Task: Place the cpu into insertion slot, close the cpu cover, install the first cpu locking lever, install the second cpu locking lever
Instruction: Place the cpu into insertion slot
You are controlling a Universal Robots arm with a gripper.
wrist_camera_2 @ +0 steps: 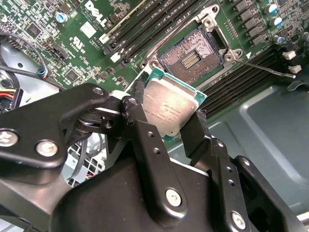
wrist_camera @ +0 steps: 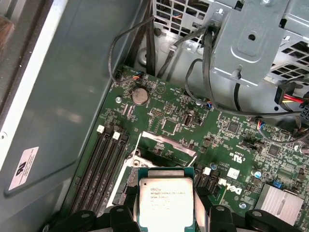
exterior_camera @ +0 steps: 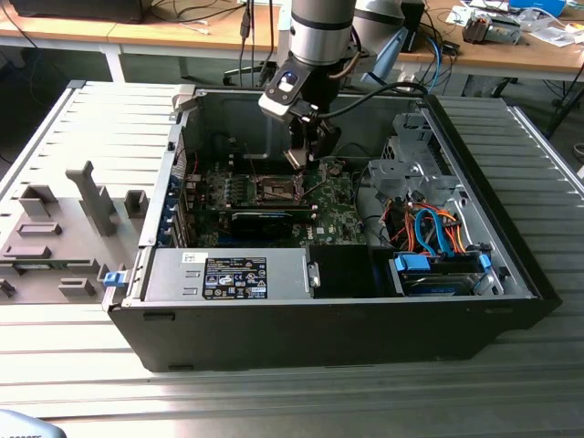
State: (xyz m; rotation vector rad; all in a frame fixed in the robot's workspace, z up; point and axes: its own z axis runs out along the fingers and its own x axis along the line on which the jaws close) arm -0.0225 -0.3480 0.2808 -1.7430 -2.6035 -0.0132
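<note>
While the exterior view takes in the whole open computer case, with the gripper lowered inside it over the green motherboard, both wrist views bring out what it carries. Its two fingers are pressed against opposite edges of the one cpu, held flat between them with the silver face showing.

The second wrist view shows the gripper holding the plate just beside a corner of the single insertion slot. The slot lies bare, its brownish contact field uncovered, and one thin lever rod sticks out past it.

In the first wrist view the cpu hides the slot, and one coin cell and one perforated metal drive cage appear towards the board's far edge.

Along the case's near wall the exterior view adds one grey labelled box, and orange and blue cables fill the corner at the exterior view's right.
</note>
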